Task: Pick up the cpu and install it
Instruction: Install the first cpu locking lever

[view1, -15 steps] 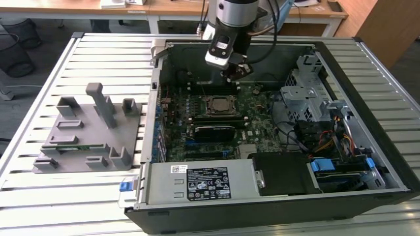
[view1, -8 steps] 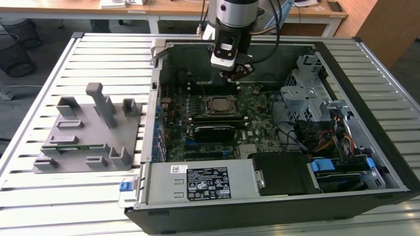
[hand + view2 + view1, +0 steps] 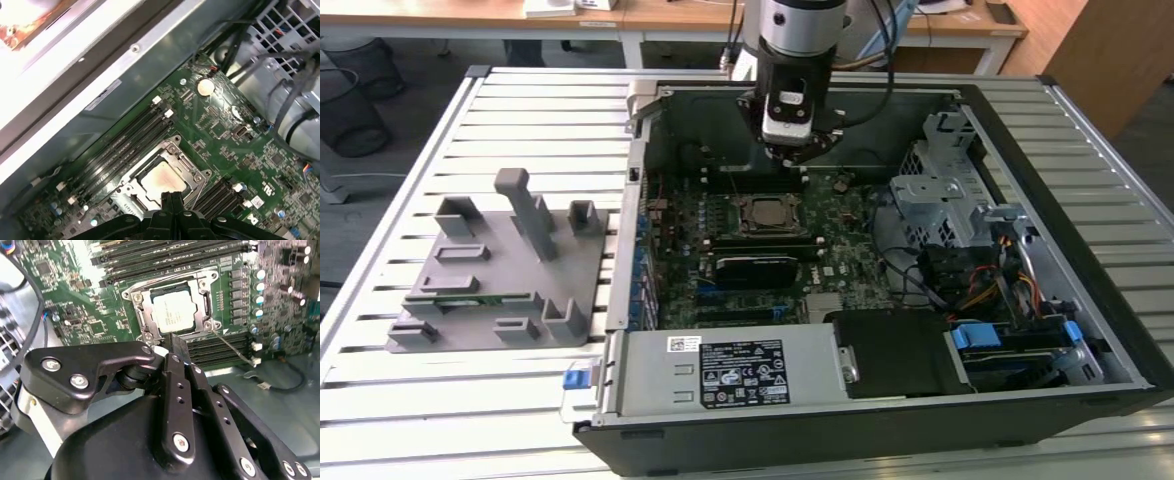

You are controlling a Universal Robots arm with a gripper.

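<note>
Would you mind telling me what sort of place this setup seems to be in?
Probably a robotics lab or workshop: an open computer case sits on a slatted metal table, beside a grey fixture, with wooden desks behind.

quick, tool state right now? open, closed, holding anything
tool: closed, with nothing between its fingertips. The cpu lies in the socket just beyond them.

the arm hangs vertical, wrist pointing straight down, end effector fingers pressed together.
</note>
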